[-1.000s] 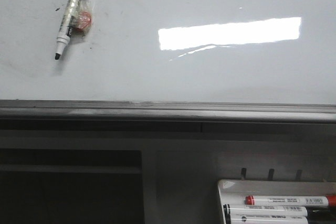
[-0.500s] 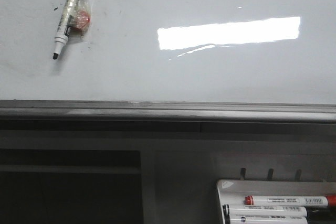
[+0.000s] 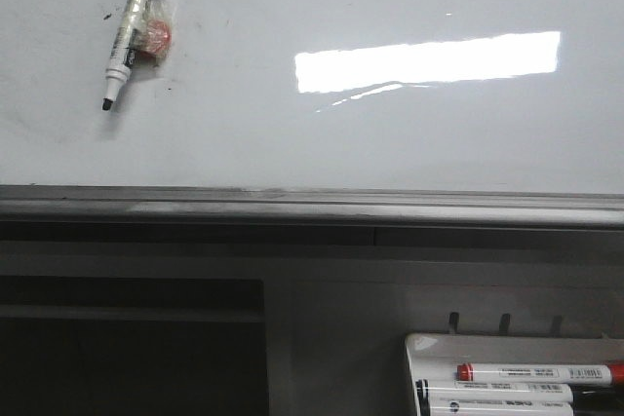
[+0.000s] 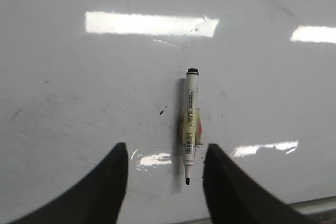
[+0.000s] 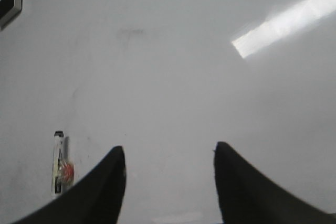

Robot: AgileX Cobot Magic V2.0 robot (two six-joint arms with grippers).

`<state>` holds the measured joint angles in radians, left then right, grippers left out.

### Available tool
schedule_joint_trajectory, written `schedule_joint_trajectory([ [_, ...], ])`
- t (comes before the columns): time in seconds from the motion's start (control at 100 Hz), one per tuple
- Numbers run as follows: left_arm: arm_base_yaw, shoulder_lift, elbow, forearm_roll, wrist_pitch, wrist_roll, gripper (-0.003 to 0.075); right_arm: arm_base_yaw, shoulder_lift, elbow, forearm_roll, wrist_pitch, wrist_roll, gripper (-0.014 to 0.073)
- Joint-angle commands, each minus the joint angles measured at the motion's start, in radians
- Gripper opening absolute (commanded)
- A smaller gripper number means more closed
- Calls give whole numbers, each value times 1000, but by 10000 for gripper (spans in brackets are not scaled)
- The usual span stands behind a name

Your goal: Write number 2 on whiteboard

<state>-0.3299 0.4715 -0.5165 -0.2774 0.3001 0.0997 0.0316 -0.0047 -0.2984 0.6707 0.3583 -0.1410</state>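
The whiteboard is large, glossy and white with faint smudges and a grey metal rim. No drawn number 2 shows on it. An uncapped white marker with taped red piece hangs on the board at upper left, tip down. In the left wrist view my left gripper is open, its fingers either side of the marker tip, not touching it. In the right wrist view my right gripper is open and empty over bare board, the marker off to one side. No gripper shows in the front view.
A small white tray with a red-capped and black-capped markers stands at the lower right below the rim. Small black specks lie beside the marker. A dark object shows at a corner of the right wrist view.
The front view shifted very slightly; the marker and the board look the same.
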Motion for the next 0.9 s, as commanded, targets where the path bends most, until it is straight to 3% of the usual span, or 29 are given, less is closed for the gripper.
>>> schedule_joint_trajectory([
  [0.0,4,116,-89,4,-9,62,418,-8,44,-56,-2,10,-57,409],
  [0.22,-12,340,-184,-54,65,138,364,-8,71,-63,-2,28,-86,409],
  [0.51,-159,593,-331,-65,88,138,365,-8,73,-63,-5,28,-113,409],
  [0.89,-167,832,-456,-80,67,134,365,-8,84,-63,-5,31,-113,409],
])
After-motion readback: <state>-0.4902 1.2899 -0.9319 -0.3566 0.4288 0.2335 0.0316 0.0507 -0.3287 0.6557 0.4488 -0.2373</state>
